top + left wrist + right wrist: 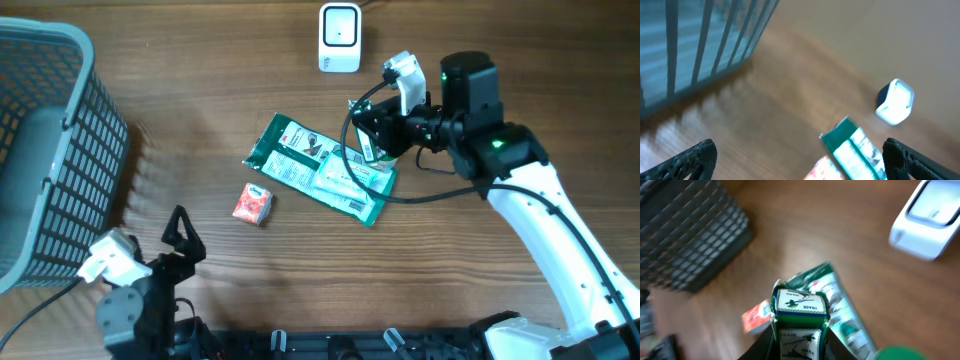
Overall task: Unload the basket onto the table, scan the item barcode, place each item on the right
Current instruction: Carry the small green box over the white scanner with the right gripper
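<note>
**Right tool clamped on small box over the flat pack, scanner ahead**

The right tool (800,347) is closed on a small green-and-white box (800,307), one finger on each side of it. The left tool (799,147) is spread wide and holds nothing, raised over bare tabletop (480,60) at the near left.

Only the right wrist view shows the grip and the print. A panel reading "TRADE MARK" with a bird drawing faces the camera, and a second printed panel drops away below it between the fingers. The box runs out of the bottom of the frame, so its long axis is hard to fix; it seems to run back along the fingers. No barcode is visible in that view.

In the overhead view the tool body hides most of the box. That view does give the layout. The box sits over the right end of a flat green pack (320,170) lying diagonally, and the white scanner (340,38) stands apart at the far edge. A red packet (253,203) lies just left of the pack, and the grey basket (60,150) is at far left.

The left wrist view shows the basket bars, the pack end and the scanner, but not the box.
</note>
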{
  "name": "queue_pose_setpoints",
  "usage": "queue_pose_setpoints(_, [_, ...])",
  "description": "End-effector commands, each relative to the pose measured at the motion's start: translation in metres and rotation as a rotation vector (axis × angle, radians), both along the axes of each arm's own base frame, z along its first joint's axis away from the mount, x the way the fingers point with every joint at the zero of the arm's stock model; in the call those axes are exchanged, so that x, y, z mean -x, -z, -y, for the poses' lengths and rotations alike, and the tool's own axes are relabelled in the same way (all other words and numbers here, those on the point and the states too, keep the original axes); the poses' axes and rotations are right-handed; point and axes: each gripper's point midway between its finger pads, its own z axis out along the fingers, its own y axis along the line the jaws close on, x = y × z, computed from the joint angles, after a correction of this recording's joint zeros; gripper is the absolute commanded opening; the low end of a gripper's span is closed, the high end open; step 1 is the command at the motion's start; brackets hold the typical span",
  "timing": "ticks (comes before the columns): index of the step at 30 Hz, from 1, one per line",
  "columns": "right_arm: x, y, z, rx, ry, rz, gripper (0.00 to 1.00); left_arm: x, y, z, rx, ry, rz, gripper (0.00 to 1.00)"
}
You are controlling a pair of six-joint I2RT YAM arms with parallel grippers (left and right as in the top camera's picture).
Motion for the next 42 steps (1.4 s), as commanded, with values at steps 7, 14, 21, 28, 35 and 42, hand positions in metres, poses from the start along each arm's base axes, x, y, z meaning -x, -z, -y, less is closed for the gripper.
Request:
queue_pose_setpoints(7, [-0.101, -0.018, 0.049, 0.308, 0.419, 0.406, 0.27, 0.002, 0.032, -0.002, 0.074, -0.034, -0.08, 1.0])
queue_pose_setpoints(14, [-0.209, 0.013, 0.054, 0.672, 0.502, 0.529, 0.26, 0.002, 0.032, -0.002, 0.074, -0.034, -0.081, 1.0])
queue_pose_setpoints(21, [-0.273, 0.033, 0.007, 0.953, 0.533, 0.852, 0.29, 0.002, 0.032, -0.002, 0.074, -0.034, -0.081, 1.0])
queue_pose_setpoints(28, [-0.281, 0.066, -0.04, 0.957, 0.408, 0.985, 0.29, 0.002, 0.032, -0.002, 0.074, -0.034, -0.08, 1.0])
queue_pose_setpoints(35, [-0.28, 0.11, -0.051, 0.994, 0.318, 0.952, 0.29, 0.002, 0.032, -0.002, 0.074, -0.034, -0.08, 1.0])
queue_pose_setpoints(42, [-0.275, 0.077, -0.029, 1.046, 0.432, 0.906, 0.29, 0.002, 0.032, -0.002, 0.074, -0.034, -0.08, 1.0])
